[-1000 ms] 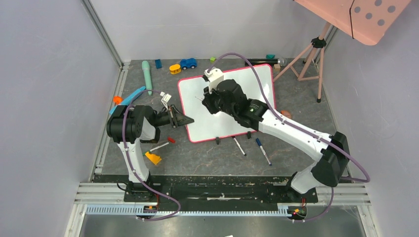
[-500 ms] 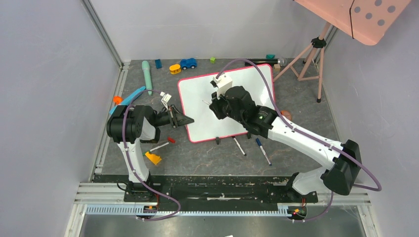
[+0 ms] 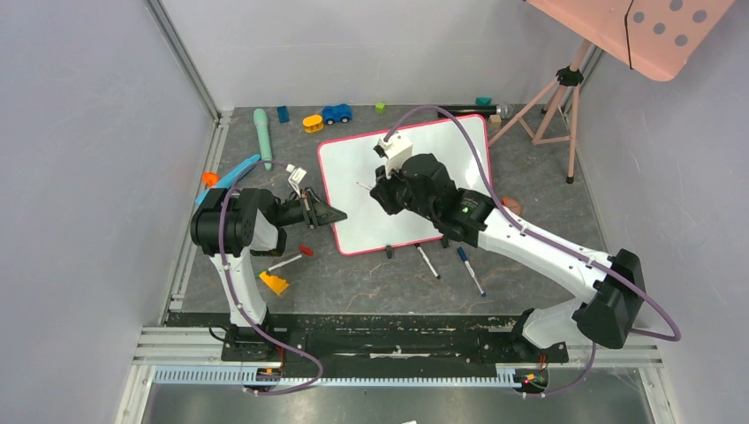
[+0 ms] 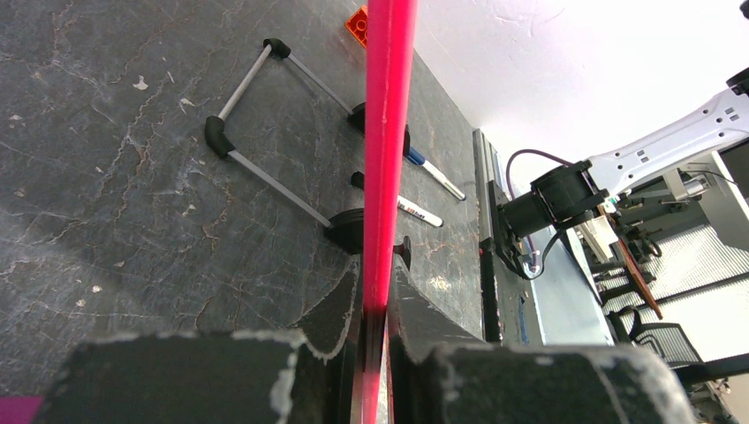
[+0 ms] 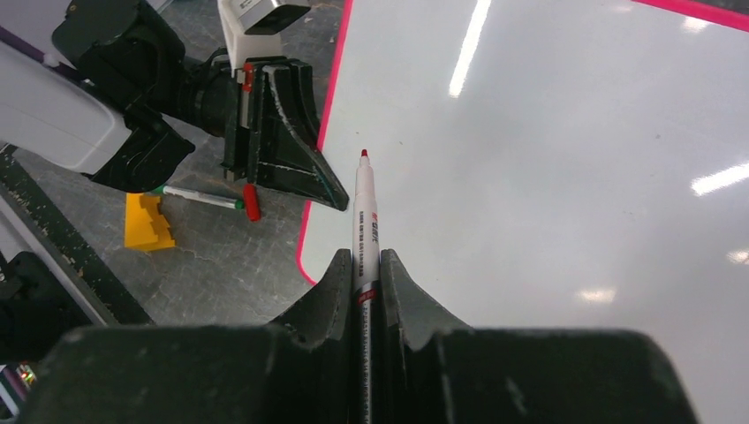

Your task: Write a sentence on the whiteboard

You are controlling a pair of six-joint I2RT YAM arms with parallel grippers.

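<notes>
The whiteboard (image 3: 353,168), glossy white with a red-pink frame, leans in the middle of the table; its face is blank and no sentence shows on it. My left gripper (image 3: 334,215) is shut on the board's left frame edge (image 4: 385,132), seen edge-on in the left wrist view. My right gripper (image 3: 378,190) is shut on a white marker (image 5: 366,216) with a red tip, uncapped. The tip hovers over the board's lower left part (image 5: 548,177) and I cannot tell whether it touches. The left gripper (image 5: 283,159) shows beside the frame in the right wrist view.
Two capped markers (image 3: 427,261) (image 3: 470,270) lie in front of the board. A green marker (image 3: 291,259), a loose red cap and a yellow block (image 3: 274,283) lie by the left arm. Toys (image 3: 336,113) and a teal handle (image 3: 263,134) lie at the back. A pink tripod (image 3: 565,93) stands back right.
My right gripper with the marker moved slightly right and toward me over the board a second ago, then edged back left a little. The left gripper has kept its hold on the frame.
</notes>
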